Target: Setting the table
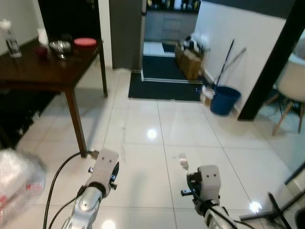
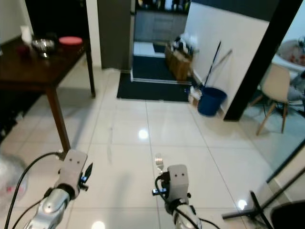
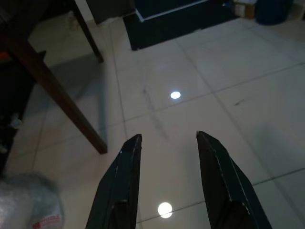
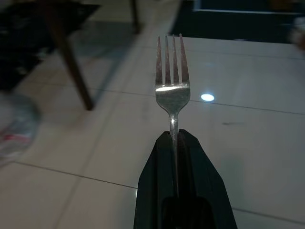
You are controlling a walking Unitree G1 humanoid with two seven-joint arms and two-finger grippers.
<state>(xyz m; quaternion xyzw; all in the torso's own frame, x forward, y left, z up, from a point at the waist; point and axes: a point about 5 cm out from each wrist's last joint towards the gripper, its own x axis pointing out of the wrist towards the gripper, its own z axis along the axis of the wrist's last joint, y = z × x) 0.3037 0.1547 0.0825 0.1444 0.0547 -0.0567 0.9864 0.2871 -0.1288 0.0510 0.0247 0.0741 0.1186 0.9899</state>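
Note:
My right gripper (image 4: pixel 174 137) is shut on a silver fork (image 4: pixel 171 81), holding its handle with the tines pointing forward over the white tiled floor. The fork's tines (image 1: pixel 183 162) stick out ahead of the right wrist low in the eye views. My left gripper (image 3: pixel 167 138) is open with nothing between its fingers, held over the floor near a table leg (image 3: pixel 62 102). The dark wooden table (image 1: pixel 43 71) stands at the far left, carrying a red plate (image 1: pixel 85 42), a metal bowl (image 1: pixel 60 46), a dark cup (image 1: pixel 40 50) and a clear bottle (image 1: pixel 10 42).
A crumpled plastic bag (image 1: pixel 16 183) lies on the floor at the lower left. A dark mat (image 1: pixel 167 83) leads through a doorway ahead. A blue bucket (image 1: pixel 224 99) with a mop and cardboard boxes (image 1: pixel 189 62) line the right wall. A white chair (image 1: pixel 293 88) stands far right.

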